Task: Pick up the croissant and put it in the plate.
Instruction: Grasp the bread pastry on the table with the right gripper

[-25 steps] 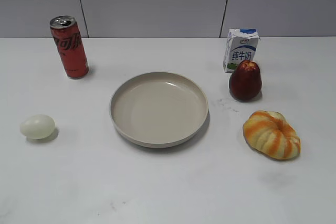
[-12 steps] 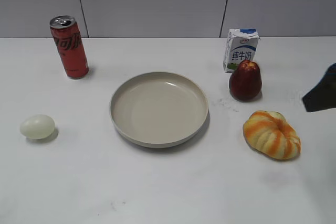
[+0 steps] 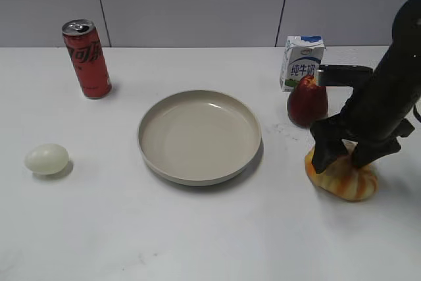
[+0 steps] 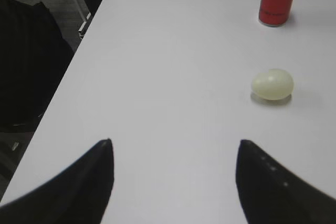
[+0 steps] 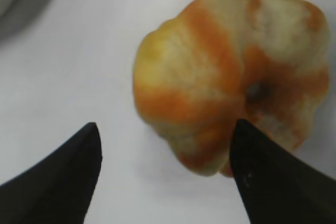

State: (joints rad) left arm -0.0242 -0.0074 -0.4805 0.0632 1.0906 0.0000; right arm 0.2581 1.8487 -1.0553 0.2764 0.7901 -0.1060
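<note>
Nearest the camera on the white table (image 3: 210, 241), nothing is lying but bare surface; a little farther back, on the right, the right gripper (image 3: 342, 157) is hanging directly over the croissant (image 3: 342, 177), its dark fingers pointing down onto the pastry's top. Seen from the right wrist, those fingers are standing spread wide, one off the croissant's (image 5: 226, 77) left flank over bare table, the other overlapping its lower right edge, so nothing is being pinched yet. I judge this to be the approach step of the pick: the claw is lining up above its target and the grasp is not yet made. The next move is likely calling for a short descent so the fingers straddle the ridged body, perhaps with a slight shift to centre it, then a firm closing before any lift toward the plate (image 3: 148, 153), which is sitting empty in the middle of the table, well apart to the left. Off on the left side an egg (image 3: 47, 159) is resting, and the left wrist view is showing the left gripper (image 4: 173, 179) idling with its fingers spread apart, holding nothing, the egg (image 4: 272, 84) ahead of it. Farther back, a dark red fruit (image 3: 304, 102) is standing just beside the right arm, with a milk carton (image 3: 300, 61) behind it and a red can (image 3: 87, 59) at the far left.
</note>
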